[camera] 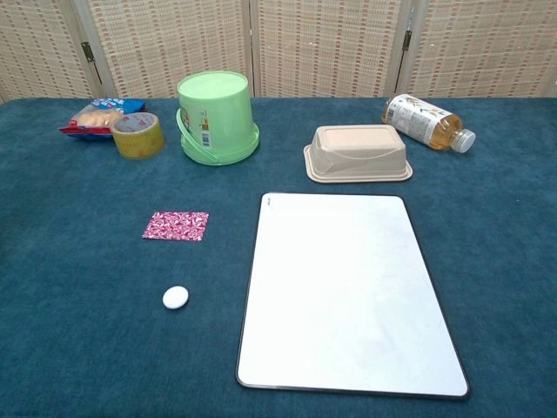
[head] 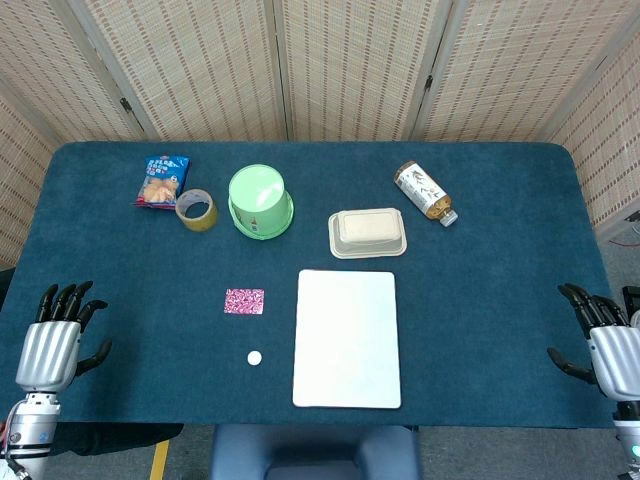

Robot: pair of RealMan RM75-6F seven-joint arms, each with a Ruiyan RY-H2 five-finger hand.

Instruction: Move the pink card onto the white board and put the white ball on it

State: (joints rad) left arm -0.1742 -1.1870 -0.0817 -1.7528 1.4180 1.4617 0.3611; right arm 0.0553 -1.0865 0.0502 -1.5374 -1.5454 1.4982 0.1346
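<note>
Here the pink card (head: 244, 301) lies flat on the blue table (head: 480, 240), just beside the left edge of the white board (head: 347, 338) but apart from it, at about nine o'clock from the board's centre. The white ball (head: 255, 357) rests on the cloth at six o'clock from the card, near it and also clear of the board. The board carries nothing.

The left hand (head: 58, 338) hovers at the table's near left edge, fingers spread and holding nothing; the card sits at roughly two o'clock from it, well apart, and the ball at three o'clock. The right hand (head: 603, 340) is likewise spread and unloaded at the near right edge, with the board between it and both card and ball, which lie toward nine o'clock. The chest view shows neither hand.

At twelve o'clock from the card stands an upturned green bucket (camera: 216, 117).
</note>
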